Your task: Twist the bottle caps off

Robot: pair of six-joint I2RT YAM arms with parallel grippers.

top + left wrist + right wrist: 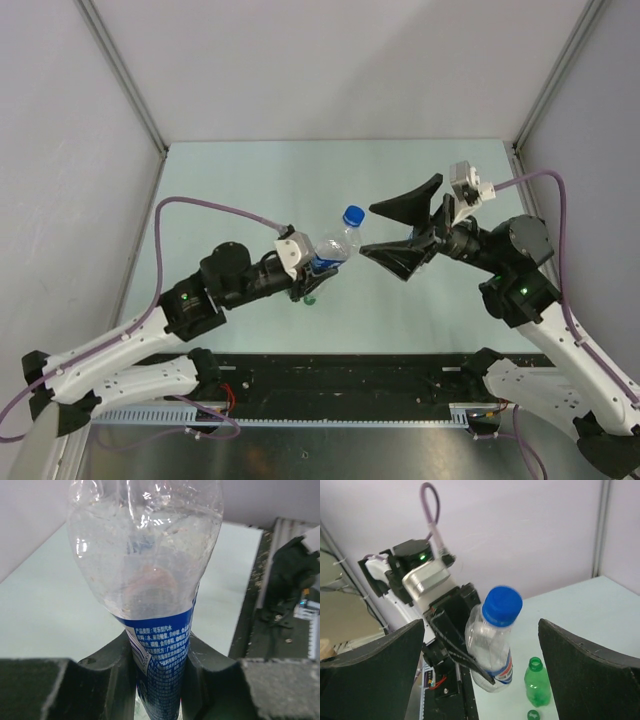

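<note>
My left gripper (318, 272) is shut on a clear bottle with a blue label (332, 252), holding it tilted above the table with its blue cap (353, 215) pointing at the right arm. In the left wrist view the jaws squeeze the labelled body (160, 645). My right gripper (395, 230) is wide open just right of the cap, not touching it. In the right wrist view the blue cap (502, 605) sits between the open fingers (585, 675). A green bottle (537, 682) stands uncapped on the table, its green cap (533, 714) lying beside it. The white cap is out of view and the third bottle is partly hidden behind my right gripper.
The pale green table (250, 180) is walled by grey panels on the left, back and right. A black rail with cable track (330, 385) runs along the near edge between the arm bases.
</note>
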